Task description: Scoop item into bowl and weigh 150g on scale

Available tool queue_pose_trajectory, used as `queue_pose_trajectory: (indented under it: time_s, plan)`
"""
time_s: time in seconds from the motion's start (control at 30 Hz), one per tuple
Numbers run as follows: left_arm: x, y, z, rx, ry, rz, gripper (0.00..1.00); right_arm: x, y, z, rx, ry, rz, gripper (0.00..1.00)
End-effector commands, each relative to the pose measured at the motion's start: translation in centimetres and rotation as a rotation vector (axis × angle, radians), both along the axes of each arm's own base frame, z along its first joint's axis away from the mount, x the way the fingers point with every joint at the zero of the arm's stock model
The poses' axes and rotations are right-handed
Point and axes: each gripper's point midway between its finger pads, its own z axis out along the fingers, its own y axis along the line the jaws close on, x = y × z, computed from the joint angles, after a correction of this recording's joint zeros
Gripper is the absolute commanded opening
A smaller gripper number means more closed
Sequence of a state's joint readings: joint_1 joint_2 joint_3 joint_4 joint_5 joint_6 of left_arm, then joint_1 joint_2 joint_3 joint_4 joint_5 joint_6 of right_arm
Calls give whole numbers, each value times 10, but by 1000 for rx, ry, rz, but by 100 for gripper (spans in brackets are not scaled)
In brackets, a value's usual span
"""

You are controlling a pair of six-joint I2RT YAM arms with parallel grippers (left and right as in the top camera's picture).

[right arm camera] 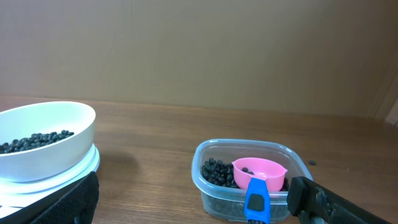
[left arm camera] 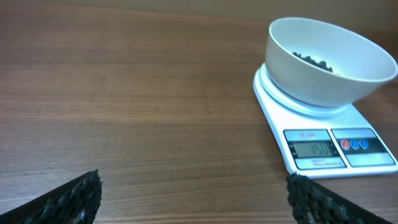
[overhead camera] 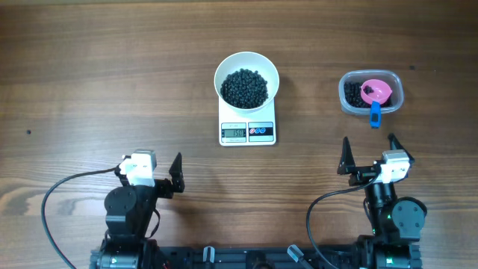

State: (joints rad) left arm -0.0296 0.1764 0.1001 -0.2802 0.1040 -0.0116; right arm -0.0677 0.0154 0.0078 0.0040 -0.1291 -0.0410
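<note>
Judging from the heap of beans (overhead camera: 246, 87) in the bowl (left arm camera: 323, 84), the scooping is taken to be done and the reading is what is left to confirm. The bowl is seated on the scale (overhead camera: 247, 131), which stands mid-table toward the far edge. The display (left arm camera: 314, 149) appears to show the target figure, though the digits are small.

If the figure is right, nothing should be touched: the table should be kept free of knocks, and the arms kept clear of the scale while the number is read. If a correction is judged necessary, beans should be added or taken out only a few at a time, with a pause for the display to settle.

The scoop (overhead camera: 376, 92) lies in the tub (right arm camera: 208, 196), toward the far right corner, its blue handle (overhead camera: 375, 114) hanging over the near rim. More beans are seen in the tub.

The left gripper (overhead camera: 149, 158) and the right gripper (overhead camera: 369, 146) are held near the front edge, well apart from bowl and tub, fingers spread wide with nothing between them.

The table (overhead camera: 89, 75) is brown wood grain, flat and matt. A dark speck, perhaps a stray bean, lies beyond the tub. A plain beige wall is seen behind the table.
</note>
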Motion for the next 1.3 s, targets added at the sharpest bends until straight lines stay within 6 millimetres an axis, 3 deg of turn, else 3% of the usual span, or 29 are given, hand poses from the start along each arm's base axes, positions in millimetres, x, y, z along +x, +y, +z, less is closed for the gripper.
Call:
queue_pose_trajectory:
  time_s: [0.0,0.6,1.27]
  plan:
    - [4,8,4,10,-53,23,100,0,-2,2,17,-10,-15,100]
    - [8,18,45,16,-298,65,100,0,-2,2,17,-10,-15,100]
    - [8,23,44,36,-296,80,100,0,-2,2,17,-10,-15,100]
